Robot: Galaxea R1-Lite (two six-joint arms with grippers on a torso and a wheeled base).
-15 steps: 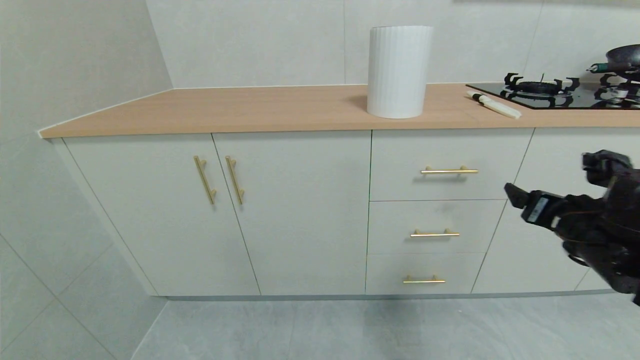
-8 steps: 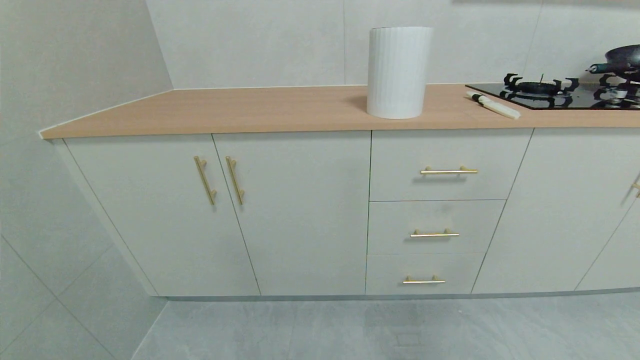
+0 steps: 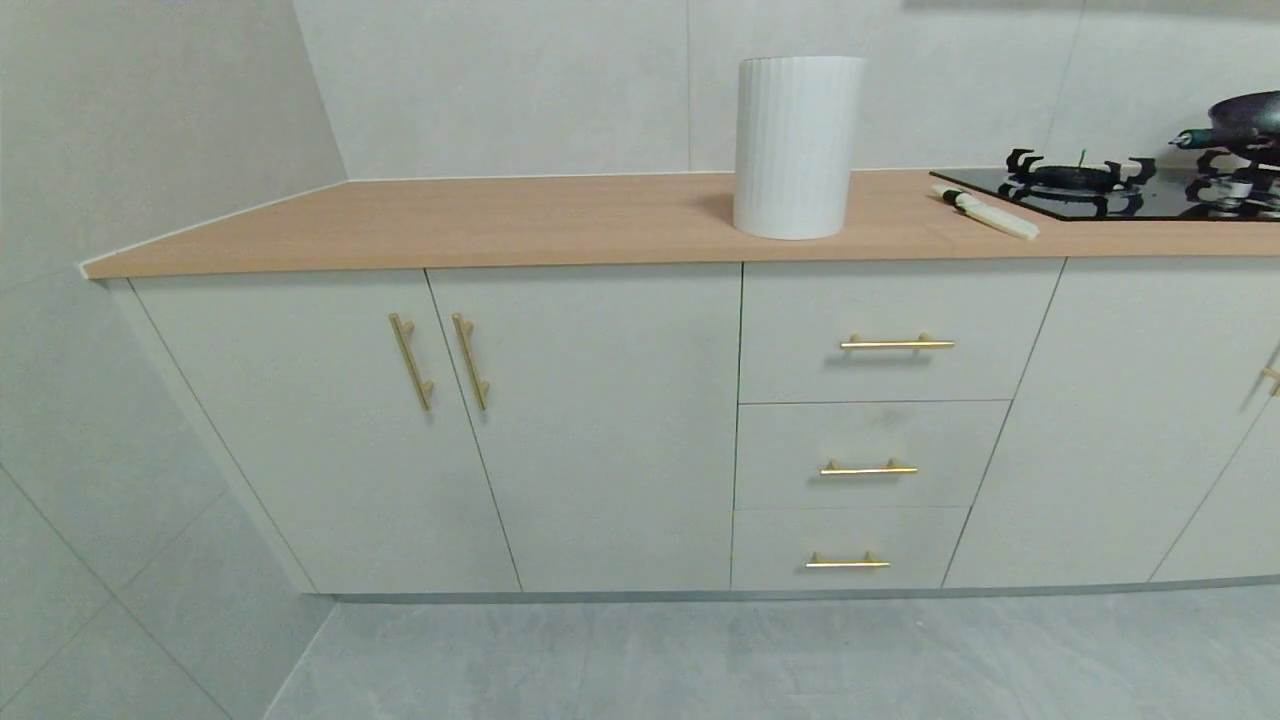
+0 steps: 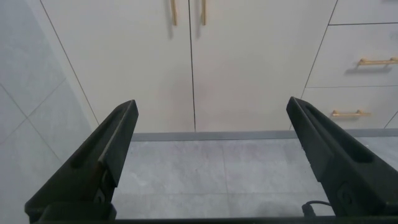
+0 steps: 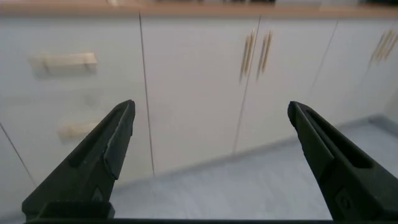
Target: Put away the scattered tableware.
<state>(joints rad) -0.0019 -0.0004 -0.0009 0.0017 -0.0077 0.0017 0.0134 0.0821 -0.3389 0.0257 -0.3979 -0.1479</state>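
Observation:
A white utensil with a dark end (image 3: 985, 211) lies on the wooden countertop (image 3: 500, 220), just left of the black hob (image 3: 1110, 190). A tall white ribbed cylinder (image 3: 797, 147) stands upright on the counter to its left. My left gripper (image 4: 211, 104) is open and holds nothing; it hangs low over the grey floor, facing the double cabinet doors (image 4: 186, 56). My right gripper (image 5: 210, 106) is also open and holds nothing, and it faces the cabinet fronts with a stack of drawers (image 5: 62, 93) on one side.
Three drawers with gold bar handles (image 3: 897, 343) sit under the cylinder, and double doors (image 3: 440, 420) are to their left. A dark pan (image 3: 1245, 115) rests on the hob's far burner. The counter ends at a wall on the left. Grey tiled floor (image 3: 700, 660) lies before the cabinets.
My right arm, at the head view's right edge a second ago, has dropped out of that view. The head view has shifted very slightly. Things on the counter have not moved.

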